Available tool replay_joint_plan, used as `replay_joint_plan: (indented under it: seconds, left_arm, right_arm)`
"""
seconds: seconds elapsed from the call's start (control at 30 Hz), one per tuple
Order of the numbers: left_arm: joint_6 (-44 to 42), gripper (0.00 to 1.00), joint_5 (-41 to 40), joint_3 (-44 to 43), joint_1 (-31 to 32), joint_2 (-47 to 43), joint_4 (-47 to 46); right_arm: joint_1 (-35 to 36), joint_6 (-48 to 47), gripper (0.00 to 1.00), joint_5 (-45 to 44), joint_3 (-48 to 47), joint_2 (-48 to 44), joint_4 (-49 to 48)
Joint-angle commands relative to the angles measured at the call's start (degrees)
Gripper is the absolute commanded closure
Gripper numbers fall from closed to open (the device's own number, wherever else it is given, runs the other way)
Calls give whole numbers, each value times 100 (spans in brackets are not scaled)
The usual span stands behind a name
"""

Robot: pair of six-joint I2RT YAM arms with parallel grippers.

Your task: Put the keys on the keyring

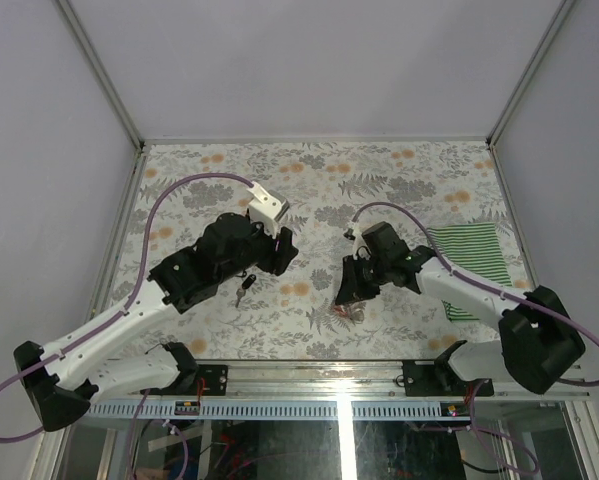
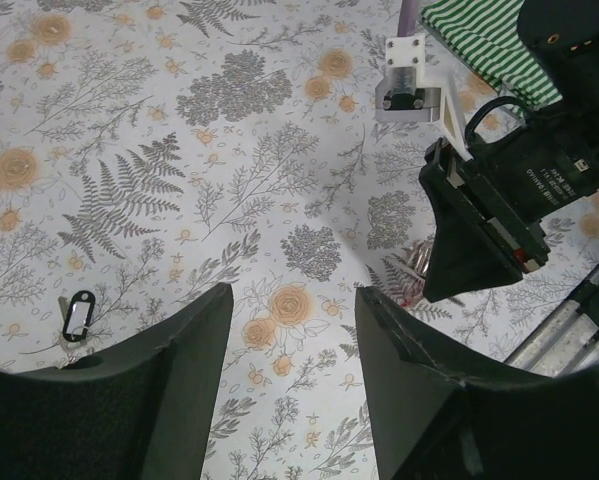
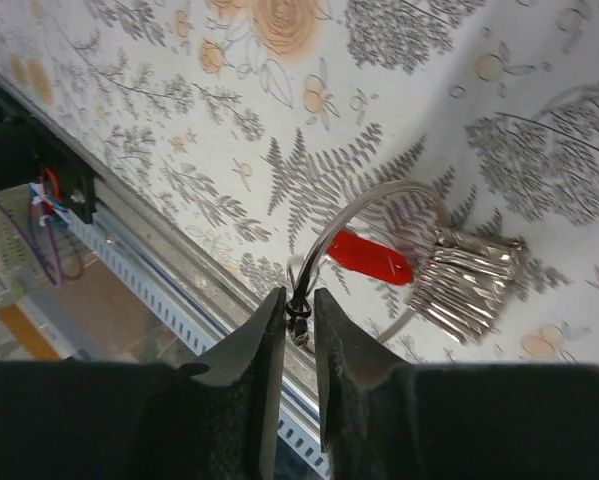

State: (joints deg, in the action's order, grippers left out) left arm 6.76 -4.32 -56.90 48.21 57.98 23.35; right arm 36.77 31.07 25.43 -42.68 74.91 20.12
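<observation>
Right wrist: right jaws pinch keyring wire near worktop front edge; red key just beside ring. Left jaws spread, empty. Risk: thin wire twists out of pinch.

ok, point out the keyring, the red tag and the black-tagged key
keyring [image 3: 349, 207], right wrist view, wire arc above the red tag
red tag [image 3: 371, 258], right wrist view, middle of the plastic
black-tagged key [image 2: 77, 314], left wrist view, on the black tag
</observation>
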Motion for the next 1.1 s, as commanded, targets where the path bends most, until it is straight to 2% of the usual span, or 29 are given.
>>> replay_joint_plan:
  seconds: [0.0,0.2,0.3,0.4,0.6,0.8,0.9,1.07]
  left_arm:
    - [-70,46,-352,80,-47,-132,-57]
    - [-22,46,-329,191,-52,-141,9]
    - [-4,46,-356,204,-54,-103,95]
    - [21,46,-386,244,-50,-151,82]
    - [291,46,-340,471,-65,-228,-147]
    - [457,45,-253,559,-76,-98,-208]
    - [360,45,-159,504,-111,-6,-156]
    - [47,45,-81,428,-261,126,-4]
  right_arm:
    - [40,249,75,686,1,431,-1047]
    - [40,212,66,582,-99,677,-1114]
    - [40,160,61,545,-116,602,-1124]
    - [40,26,60,376,-142,377,-994]
    - [40,-477,60,-822,-215,-328,-168]
    - [36,-207,59,-2043,32,-966,200]
    - [40,40,59,-2504,84,-991,242]
    - [40,348,61,-2682,-99,-455,174]
